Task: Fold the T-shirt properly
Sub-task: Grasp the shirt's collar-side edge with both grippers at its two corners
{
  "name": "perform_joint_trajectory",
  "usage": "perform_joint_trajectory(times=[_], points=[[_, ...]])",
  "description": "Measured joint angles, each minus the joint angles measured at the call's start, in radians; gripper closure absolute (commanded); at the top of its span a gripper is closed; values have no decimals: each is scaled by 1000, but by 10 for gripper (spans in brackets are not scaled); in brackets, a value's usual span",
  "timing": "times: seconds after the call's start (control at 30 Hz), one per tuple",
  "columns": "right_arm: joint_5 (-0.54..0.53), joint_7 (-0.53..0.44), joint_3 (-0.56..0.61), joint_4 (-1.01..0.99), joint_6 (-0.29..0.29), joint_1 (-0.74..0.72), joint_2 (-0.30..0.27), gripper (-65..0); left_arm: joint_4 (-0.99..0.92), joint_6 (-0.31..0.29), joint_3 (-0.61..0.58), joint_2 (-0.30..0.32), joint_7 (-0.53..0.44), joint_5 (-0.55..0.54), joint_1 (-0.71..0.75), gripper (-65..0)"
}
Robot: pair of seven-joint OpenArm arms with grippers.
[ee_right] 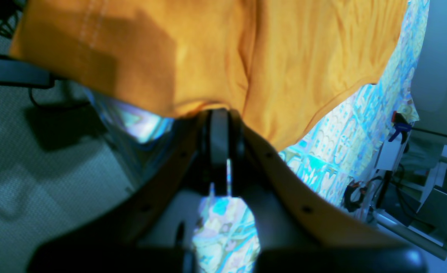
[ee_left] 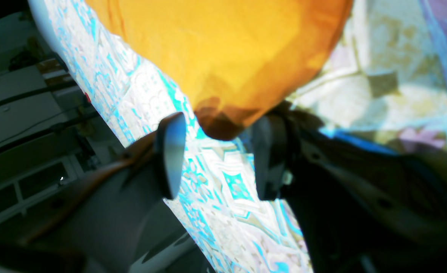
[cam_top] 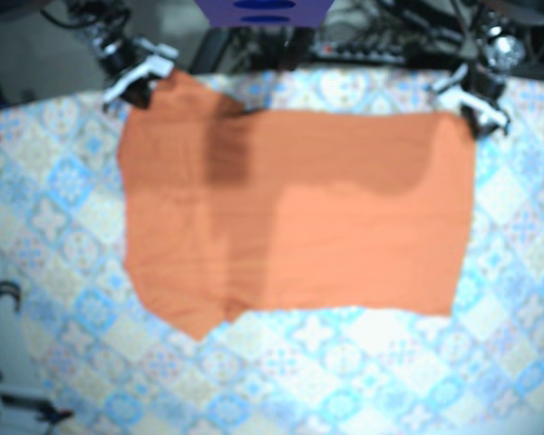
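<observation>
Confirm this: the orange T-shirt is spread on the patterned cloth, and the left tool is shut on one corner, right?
Not quite: the left tool is open at that corner. The left wrist view shows its fingers apart either side of the orange T-shirt corner. The shirt is spread on the patterned cloth.

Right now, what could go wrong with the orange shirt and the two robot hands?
1. The left gripper is open, with only the tip of a T-shirt corner between its jaws. A shallow pinch might let the cloth slip out.
2. The right gripper looks shut on the opposite corner. If it pulls alone, the shirt could drag crooked across the tablecloth.
</observation>
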State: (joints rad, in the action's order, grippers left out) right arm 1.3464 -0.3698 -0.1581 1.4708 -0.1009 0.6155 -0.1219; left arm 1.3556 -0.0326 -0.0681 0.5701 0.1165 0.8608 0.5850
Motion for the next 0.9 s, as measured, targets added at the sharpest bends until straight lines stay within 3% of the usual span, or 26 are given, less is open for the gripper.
perform_joint_trajectory(times=[0.43, 0.9], points=[[0, -3, 0, -1, 0, 0, 0, 0, 113, -34, -21, -19, -46, -1, 49, -291], [0, -3, 0, -1, 0, 0, 0, 0, 113, -44, -14, -16, -53, -4, 46, -291]])
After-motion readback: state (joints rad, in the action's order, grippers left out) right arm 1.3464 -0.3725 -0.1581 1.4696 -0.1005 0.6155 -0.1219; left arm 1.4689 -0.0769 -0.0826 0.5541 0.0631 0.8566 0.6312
